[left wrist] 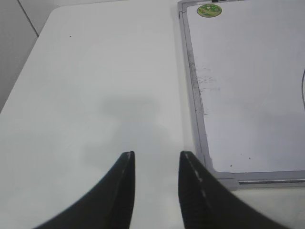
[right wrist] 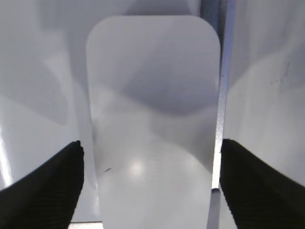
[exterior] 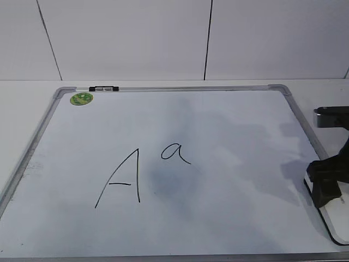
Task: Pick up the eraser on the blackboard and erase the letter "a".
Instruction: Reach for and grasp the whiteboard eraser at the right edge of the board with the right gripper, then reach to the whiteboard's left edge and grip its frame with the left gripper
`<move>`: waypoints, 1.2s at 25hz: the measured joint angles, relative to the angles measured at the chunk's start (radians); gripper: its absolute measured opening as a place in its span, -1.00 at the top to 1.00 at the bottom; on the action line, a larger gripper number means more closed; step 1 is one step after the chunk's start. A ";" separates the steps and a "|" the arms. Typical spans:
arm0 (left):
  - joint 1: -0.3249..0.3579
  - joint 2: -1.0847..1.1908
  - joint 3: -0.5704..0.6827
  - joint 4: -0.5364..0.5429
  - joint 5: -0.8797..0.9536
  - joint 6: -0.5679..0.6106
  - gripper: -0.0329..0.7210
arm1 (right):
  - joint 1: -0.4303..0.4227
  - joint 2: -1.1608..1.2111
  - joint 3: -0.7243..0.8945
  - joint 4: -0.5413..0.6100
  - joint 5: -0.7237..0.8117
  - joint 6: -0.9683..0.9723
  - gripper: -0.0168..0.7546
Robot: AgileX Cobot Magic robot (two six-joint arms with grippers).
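Eraser (right wrist: 152, 119) between open end-effector fingers (right wrist: 47, 186)

White table (exterior: 32, 90), pale panelled wall (exterior: 125, 38) behind, dark vertical seams (exterior: 208, 41)

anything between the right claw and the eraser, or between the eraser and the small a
Nothing visible. The right claw is open with the eraser between its fingers, and the board is bare from the eraser over to the small "a".

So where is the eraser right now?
The eraser lies at the whiteboard's right edge in the exterior view, directly under the open right gripper, far right of the small "a".
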 joint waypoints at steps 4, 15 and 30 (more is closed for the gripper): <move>0.000 0.000 0.000 0.000 0.000 0.000 0.29 | 0.000 0.000 0.000 0.002 -0.013 0.000 -0.80; 0.000 0.000 0.000 0.000 0.000 0.000 0.29 | 0.000 0.050 0.000 0.005 -0.030 0.000 -0.76; 0.000 0.000 0.000 0.000 0.000 0.000 0.29 | 0.000 0.052 0.000 0.000 -0.035 0.000 -0.48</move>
